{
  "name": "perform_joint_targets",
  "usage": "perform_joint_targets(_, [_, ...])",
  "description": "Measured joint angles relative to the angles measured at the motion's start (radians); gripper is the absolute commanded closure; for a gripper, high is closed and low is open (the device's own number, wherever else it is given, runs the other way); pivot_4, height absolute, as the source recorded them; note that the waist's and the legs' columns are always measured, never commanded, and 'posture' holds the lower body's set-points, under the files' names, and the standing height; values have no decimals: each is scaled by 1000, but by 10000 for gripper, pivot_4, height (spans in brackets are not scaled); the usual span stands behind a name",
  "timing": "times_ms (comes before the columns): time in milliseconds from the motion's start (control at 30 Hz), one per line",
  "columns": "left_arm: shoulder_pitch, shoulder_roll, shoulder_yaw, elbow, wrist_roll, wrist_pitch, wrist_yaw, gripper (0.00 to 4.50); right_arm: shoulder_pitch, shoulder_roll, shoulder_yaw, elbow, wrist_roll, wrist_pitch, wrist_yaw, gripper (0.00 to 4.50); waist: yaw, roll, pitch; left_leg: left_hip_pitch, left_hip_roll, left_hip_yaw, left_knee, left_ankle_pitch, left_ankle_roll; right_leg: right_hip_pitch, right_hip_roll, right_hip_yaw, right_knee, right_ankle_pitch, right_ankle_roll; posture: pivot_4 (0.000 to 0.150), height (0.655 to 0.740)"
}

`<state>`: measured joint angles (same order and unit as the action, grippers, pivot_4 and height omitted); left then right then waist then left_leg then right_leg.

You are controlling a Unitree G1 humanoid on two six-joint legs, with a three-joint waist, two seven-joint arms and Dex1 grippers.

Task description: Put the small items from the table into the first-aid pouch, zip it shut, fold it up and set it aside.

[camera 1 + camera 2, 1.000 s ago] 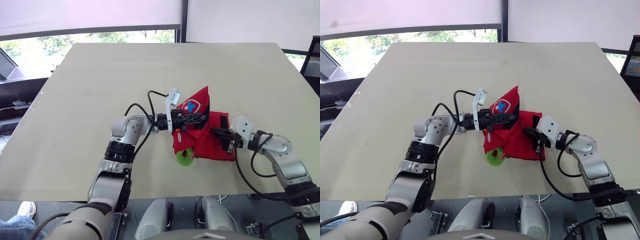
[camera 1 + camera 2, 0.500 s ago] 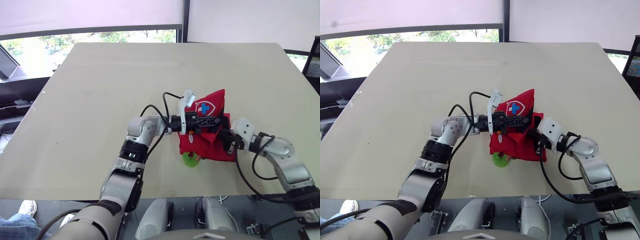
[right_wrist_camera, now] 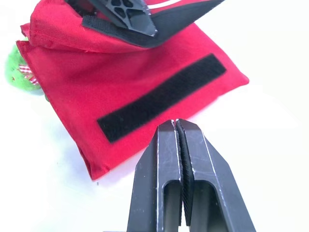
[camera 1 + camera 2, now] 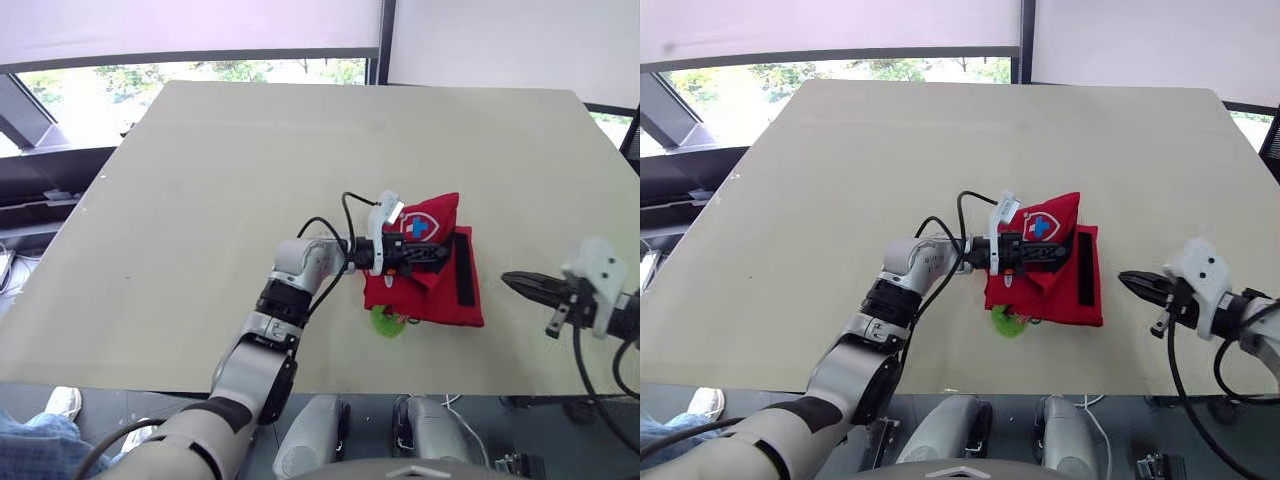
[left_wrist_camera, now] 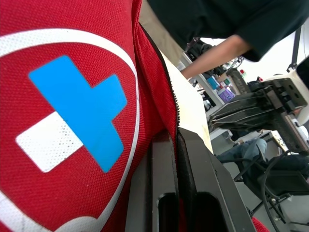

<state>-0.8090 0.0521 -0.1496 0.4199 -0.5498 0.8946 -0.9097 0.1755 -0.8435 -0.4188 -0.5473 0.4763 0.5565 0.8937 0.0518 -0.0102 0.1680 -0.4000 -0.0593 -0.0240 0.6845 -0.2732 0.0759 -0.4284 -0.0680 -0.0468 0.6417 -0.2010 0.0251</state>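
- Head views: a wide beige tabletop point(image 4: 250, 150) takes up most of the frame.
- Head views: red fabric first-aid pouch point(image 4: 430, 290), lying flat on the table at lower centre-right. Its upper flap is raised and bears a white shield emblem with a blue cross point(image 4: 420, 226).
- Head views: black hook-and-loop strip point(image 4: 463, 265), running along the pouch's right side.
- Head views: small bright-green soft item point(image 4: 385, 322), poking out from under the pouch's lower-left corner; what it is cannot be told.
- Head views: left gripper point(image 4: 432, 252), reaching in from the left, its fingers clamped on the raised flap just below the emblem.
- Head views: right gripper point(image 4: 508, 279), at the right of the frame, just beside the pouch but not touching it, pointing towards it.
- Left wrist view: emblem fills the left half of the frame. A fold of red cloth is pinched between the two black fingers. A person's bare forearm point(image 5: 212, 60) with a dark sleeve shows at upper right.
- Right wrist view: the right gripper's fingers are pressed together with nothing between them. The pouch and strip lie beyond them at upper centre, with the green item at the left edge.
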Motion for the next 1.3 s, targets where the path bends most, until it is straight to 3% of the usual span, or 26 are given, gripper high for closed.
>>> perform_joint_targets(167, [-17,-26,-12,44,29,-30,-21,45000,33,8,-34,-57,23,29,-32,44272,4,0,0,0,0,0,0,0,0,0,0,-1,0,0,0,1500,7395])
perform_joint_targets(267, [-29,-36,-19,70,50,-36,-35,35055,29,13,-34,-80,43,36,-55,45000,7,0,0,0,0,0,0,0,0,1,0,-1,0,0,0,1500,7395])
perform_joint_targets(433, [-38,-61,-20,85,59,-51,-55,10648,22,12,-57,-84,58,46,-78,45000,9,0,0,0,0,0,0,0,1,1,-1,-1,0,0,0,1500,7395])
perform_joint_targets(533, [-45,-67,-21,83,59,-66,-69,252,22,9,-60,-83,59,45,-78,45000,10,0,-1,2,0,0,1,-1,1,3,-1,-1,0,0,0,1500,7395])
perform_joint_targets(800, [-33,-54,-41,80,61,-78,-122,252,-72,22,-43,-62,71,42,-102,45000,9,0,-1,3,0,-1,1,-1,2,3,-1,-2,0,0,0,1500,7395])
perform_joint_targets(1300, [36,24,-141,-7,94,-84,-276,252,-357,126,314,199,-74,-91,-120,45000,-13,1,-1,2,0,-1,1,-1,2,3,0,-2,-1,0,0,1500,7395])
